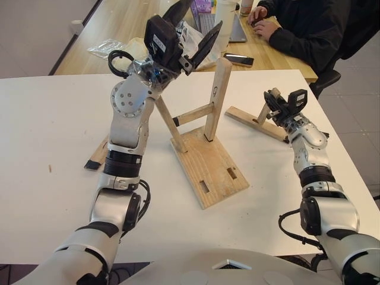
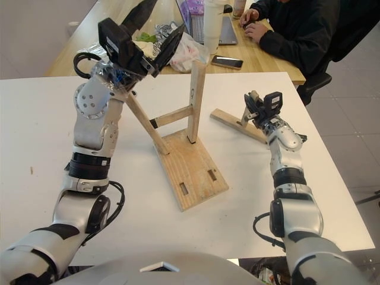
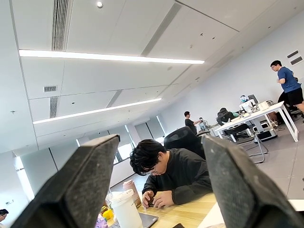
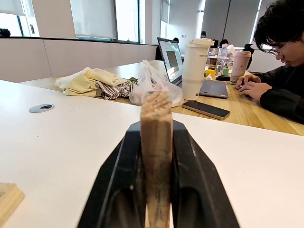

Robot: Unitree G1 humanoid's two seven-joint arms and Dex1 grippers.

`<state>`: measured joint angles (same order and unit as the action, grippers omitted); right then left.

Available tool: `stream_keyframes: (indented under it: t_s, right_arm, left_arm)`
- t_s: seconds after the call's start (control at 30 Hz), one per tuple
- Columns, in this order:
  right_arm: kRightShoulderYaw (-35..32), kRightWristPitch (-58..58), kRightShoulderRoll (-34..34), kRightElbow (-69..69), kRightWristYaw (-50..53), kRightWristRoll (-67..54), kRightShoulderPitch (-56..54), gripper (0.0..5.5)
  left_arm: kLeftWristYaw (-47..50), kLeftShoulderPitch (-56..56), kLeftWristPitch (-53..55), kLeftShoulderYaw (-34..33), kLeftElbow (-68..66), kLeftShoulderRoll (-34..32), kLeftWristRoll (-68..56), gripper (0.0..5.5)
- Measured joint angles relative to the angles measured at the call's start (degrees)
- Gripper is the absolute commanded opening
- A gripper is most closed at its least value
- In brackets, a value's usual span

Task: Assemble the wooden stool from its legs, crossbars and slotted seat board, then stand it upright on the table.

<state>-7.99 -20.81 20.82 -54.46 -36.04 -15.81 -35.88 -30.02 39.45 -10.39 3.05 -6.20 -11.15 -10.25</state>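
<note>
The left hand (image 1: pixel 193 27) is raised at upper centre of the frame, fingers spread wide. At mid right, the right hand (image 1: pixel 272 105) is clamped on a wooden piece (image 4: pixel 156 142).

Table (image 1: pixel 53 119) white; seat board (image 1: pixel 211 169) pale wood (visible grain); crossbar (image 4: pixel 156 142) tan.

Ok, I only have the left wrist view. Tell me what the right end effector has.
Observer: The right end effector is shut on a loose leg frame that lies on the table.
Operator: Now give me the seat board.
Observer: The board lies flat, with a standing leg frame set into its far end.
Operator: Report the free slots.
Observer: Two slots at its near end are empty.
</note>
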Motion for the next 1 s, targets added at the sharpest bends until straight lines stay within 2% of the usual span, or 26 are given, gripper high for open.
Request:
stream_keyframes:
  t_s: [0.1,0.23,0.37,0.53,0.63,0.73,0.87,1.0]
  right_arm:
    - [0.01,-0.08,0.01,-4.39,0.09,0.66,-2.70,0.40]
    - [-0.12,3.23,0.03,-3.55,-0.08,0.54,-3.18,0.40]
    - [-0.51,11.25,-1.34,6.11,-0.01,-1.93,0.46,0.40]
    - [-0.51,27.30,-4.65,23.72,3.14,-6.51,6.31,0.40]
    - [-1.01,33.69,-4.62,28.40,4.60,-8.01,6.91,0.40]
    - [-2.08,34.58,-4.40,30.16,3.80,-8.98,6.71,0.40]
    - [-2.60,30.93,-4.18,29.71,-3.17,-9.52,6.24,0.40]
    - [-2.39,22.71,-4.25,20.22,-5.97,-6.37,4.15,0.40]
  left_arm:
    - [0.00,0.01,-0.01,0.05,-0.12,0.24,0.00,3.19]
    - [-0.01,0.01,-0.01,0.04,-0.29,0.24,0.01,3.19]
    - [0.25,-0.05,0.02,0.00,-0.15,0.24,0.20,3.19]
    - [1.37,-0.43,0.09,-0.11,0.07,0.27,0.32,3.19]
    - [1.57,-0.64,0.11,-0.15,0.08,0.27,0.52,3.19]
    - [1.89,-0.66,0.11,-0.15,0.07,0.27,0.64,3.19]
    - [1.95,-0.66,0.07,-0.14,-0.30,0.30,0.72,3.19]
    - [1.94,-0.62,-0.09,-0.13,-1.01,0.31,0.73,3.19]
